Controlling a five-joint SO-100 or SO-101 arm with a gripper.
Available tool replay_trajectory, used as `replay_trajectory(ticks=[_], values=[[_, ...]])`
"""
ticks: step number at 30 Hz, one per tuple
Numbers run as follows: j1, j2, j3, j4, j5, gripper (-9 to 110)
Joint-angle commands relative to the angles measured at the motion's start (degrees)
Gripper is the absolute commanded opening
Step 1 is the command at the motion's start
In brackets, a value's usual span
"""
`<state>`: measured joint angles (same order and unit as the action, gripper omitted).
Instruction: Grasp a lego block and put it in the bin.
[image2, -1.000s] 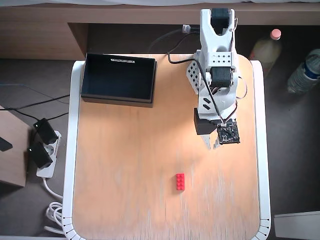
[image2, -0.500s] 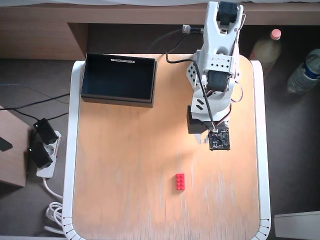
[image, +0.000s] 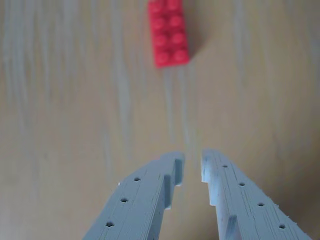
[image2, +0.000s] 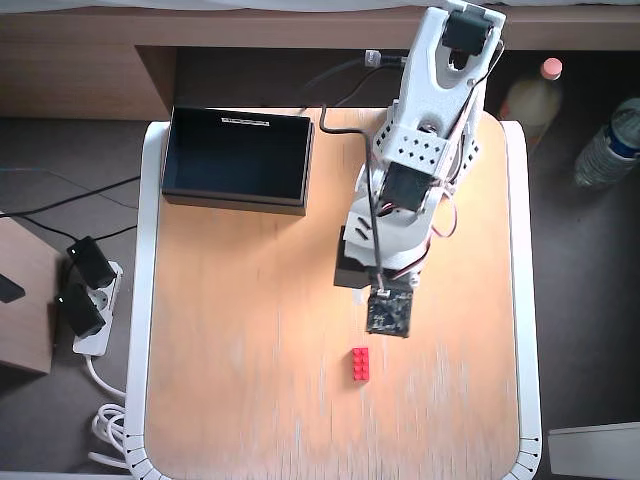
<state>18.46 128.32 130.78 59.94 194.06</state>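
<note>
The red lego block (image: 169, 32) lies flat on the wooden table, studs up, at the top of the wrist view. My gripper (image: 192, 160) reaches in from the bottom edge, well short of the block. Its two grey fingers stand almost together, with only a narrow gap and nothing between them. In the overhead view the block (image2: 361, 364) lies just below and left of the arm's wrist camera board (image2: 388, 311), which hides the fingers. The black bin (image2: 238, 155) stands at the table's top left corner, with a white label strip on its far edge.
The white arm (image2: 430, 150) stands at the table's top right. The table (image2: 240, 380) has a white rim. A power strip with plugs (image2: 85, 300) lies on the floor at the left. Bottles (image2: 610, 140) stand off the table at the right.
</note>
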Motion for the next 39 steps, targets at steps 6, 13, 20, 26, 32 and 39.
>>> replay_trajectory(ticks=[6,13,20,26,32,39], values=[[1.5,-12.2,-12.7,-9.4,0.5,1],[-2.0,-20.7,-18.8,-9.6,-0.7,3],[-4.6,-26.2,-22.1,-9.6,-3.8,7],[-5.2,-31.1,-26.2,-9.6,-6.6,14],[-5.2,-33.8,-26.6,-9.6,-6.2,20],[-5.2,-36.6,-26.6,-11.3,-5.7,21]])
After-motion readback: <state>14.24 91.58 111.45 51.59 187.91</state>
